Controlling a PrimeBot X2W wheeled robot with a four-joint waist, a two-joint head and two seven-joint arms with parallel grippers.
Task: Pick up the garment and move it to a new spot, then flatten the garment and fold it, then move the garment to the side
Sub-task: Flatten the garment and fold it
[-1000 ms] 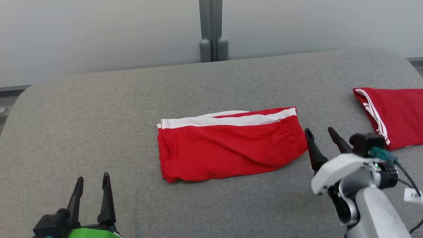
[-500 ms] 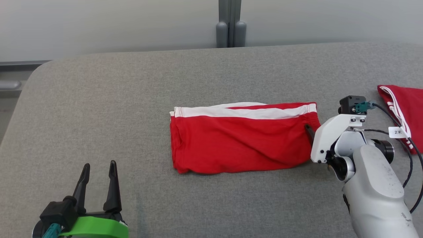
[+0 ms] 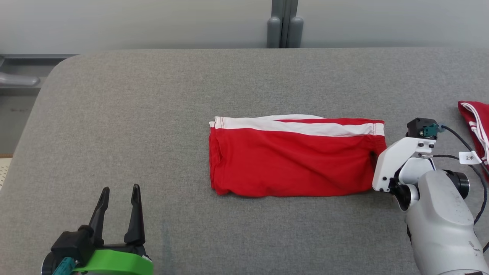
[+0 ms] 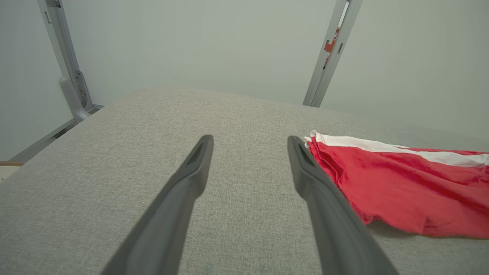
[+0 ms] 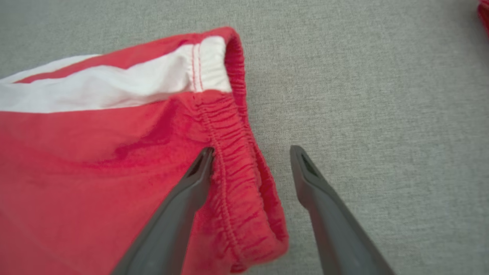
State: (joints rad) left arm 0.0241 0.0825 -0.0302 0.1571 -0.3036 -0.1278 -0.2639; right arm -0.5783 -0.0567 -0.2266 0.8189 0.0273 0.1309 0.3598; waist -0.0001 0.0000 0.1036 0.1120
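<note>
The garment (image 3: pixel 294 160) is a pair of red shorts with a white side stripe, lying folded flat in the middle of the grey table (image 3: pixel 153 114). My right gripper (image 5: pixel 252 151) is open and straddles the elastic waistband at the garment's right end. One finger (image 5: pixel 191 183) is over the red cloth (image 5: pixel 95 152) and the other over bare table. In the head view its white wrist (image 3: pixel 397 160) hides most of the fingers. My left gripper (image 3: pixel 120 188) is open and holds nothing near the front left, with the garment's left end (image 4: pixel 401 183) to its right.
Another red garment with white stripes (image 3: pixel 475 122) lies at the table's right edge. Grey posts (image 3: pixel 284 23) stand against the pale wall behind the table. The table's rounded left corner (image 3: pixel 57 72) drops off to the floor.
The head camera has turned, shifting the whole picture right. My right gripper has tipped down and moved in from beside the garment's right end onto its waistband. The left gripper stays put.
</note>
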